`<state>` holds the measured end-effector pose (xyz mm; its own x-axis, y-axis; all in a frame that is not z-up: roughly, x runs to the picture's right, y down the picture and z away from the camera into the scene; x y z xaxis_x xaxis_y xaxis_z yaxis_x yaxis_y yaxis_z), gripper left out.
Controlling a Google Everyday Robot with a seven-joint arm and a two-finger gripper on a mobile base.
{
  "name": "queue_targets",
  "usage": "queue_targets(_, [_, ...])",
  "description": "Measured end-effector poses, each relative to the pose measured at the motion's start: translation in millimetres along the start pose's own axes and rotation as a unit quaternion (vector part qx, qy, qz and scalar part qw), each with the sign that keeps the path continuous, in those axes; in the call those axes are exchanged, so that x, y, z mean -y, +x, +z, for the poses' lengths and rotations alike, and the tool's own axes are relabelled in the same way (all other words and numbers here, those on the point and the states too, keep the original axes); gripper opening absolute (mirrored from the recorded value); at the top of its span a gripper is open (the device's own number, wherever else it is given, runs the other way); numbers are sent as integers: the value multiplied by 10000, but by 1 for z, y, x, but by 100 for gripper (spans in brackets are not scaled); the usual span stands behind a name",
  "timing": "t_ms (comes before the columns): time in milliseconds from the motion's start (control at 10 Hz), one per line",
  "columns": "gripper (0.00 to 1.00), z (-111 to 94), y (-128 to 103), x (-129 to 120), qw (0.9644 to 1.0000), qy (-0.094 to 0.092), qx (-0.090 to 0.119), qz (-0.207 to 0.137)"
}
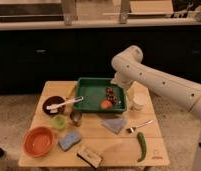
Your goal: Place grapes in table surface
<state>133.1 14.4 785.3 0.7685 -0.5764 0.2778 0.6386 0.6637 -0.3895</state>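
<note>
Hand (pixel 116 84) at the end of the white arm, high over the back right corner of the green tray (pixel 94 80), well above the grapes (pixel 110 92). Can't tell whether it is apart, together or clamped on anything, but it does not touch the cluster.

Grapes sit inside the tray, right side, with the orange fruit (pixel 107 104) just in front of them. They look to be resting on the tray floor, not lifted.

Progress: early. Grapes not yet on the table (pixel 156 136). Judged left to do: secure the cluster, lift it clear of the tray wall, carry it to a bare patch of wood, let go.

Table is crowded: white cup (pixel 139 101) right of the tray, grey cloth (pixel 115 124) and fork (pixel 139 126) in front, green pepper (pixel 141 146) near the front right. Drop spot needs picking with care.
</note>
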Motion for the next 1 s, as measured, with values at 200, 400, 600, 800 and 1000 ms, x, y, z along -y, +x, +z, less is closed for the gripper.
queue_targets(200, [80,4,2,0,10000,-26,15,-46])
queue_targets(400, [80,9,2,4,9999,-19,55,-148])
queue_targets(600, [80,12,7,5,9998,-17,67,-200])
queue_targets(800, [80,15,5,9,9996,-17,68,-285])
queue_targets(1000, [80,17,9,11,9994,-7,82,-334])
